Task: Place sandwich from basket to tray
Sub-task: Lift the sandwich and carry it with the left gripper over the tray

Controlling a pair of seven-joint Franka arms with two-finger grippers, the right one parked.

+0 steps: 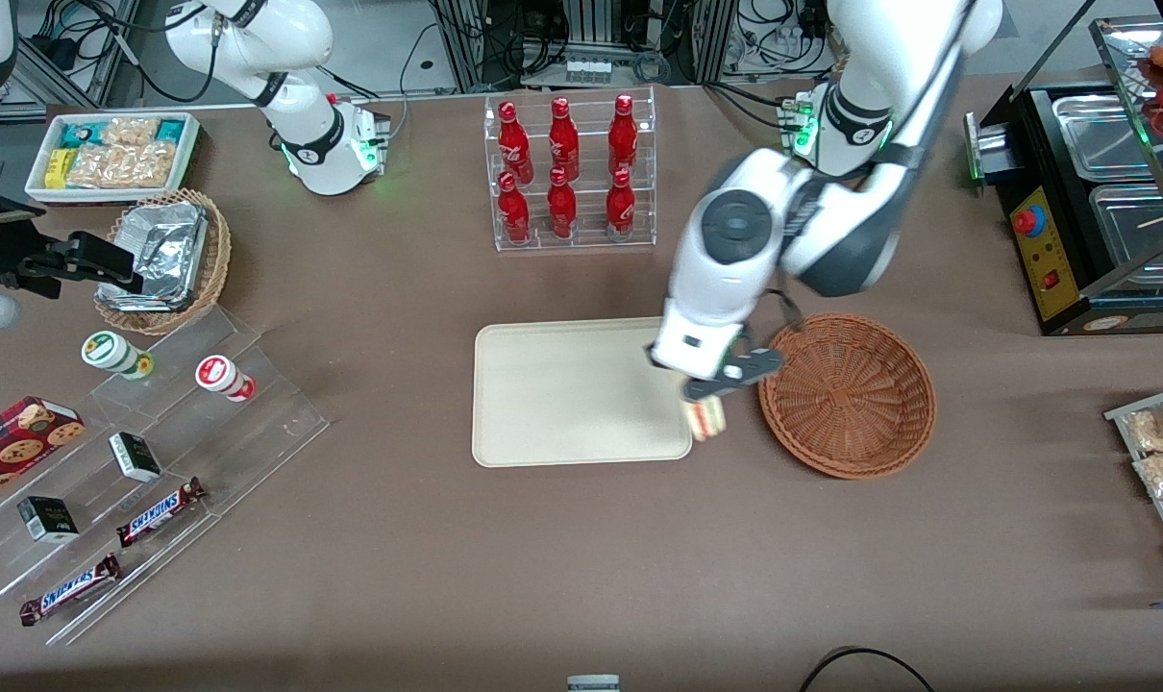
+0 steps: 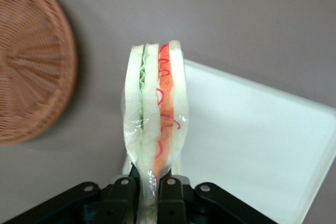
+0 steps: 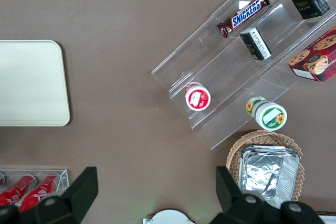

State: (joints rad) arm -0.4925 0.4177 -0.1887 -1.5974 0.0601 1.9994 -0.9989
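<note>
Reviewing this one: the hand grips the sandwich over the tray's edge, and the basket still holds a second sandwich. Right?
Not quite. The basket is empty, as the front view shows. The rest holds: the hand is shut on the sandwich, at the edge of the tray nearest the basket.

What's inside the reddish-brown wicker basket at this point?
Nothing shows inside the basket; its woven bottom is bare. The arm covers a little of its rim nearest the tray. The gripper holds the sandwich above the tray's edge beside the basket.

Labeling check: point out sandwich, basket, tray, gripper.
sandwich (image 2: 155, 114), left wrist view, wrapped bread edge.
basket (image 1: 855, 394), front view, woven floor.
tray (image 1: 562, 394), front view, bare surface.
gripper (image 2: 153, 195), left wrist view, fingers clamping sandwich.
</note>
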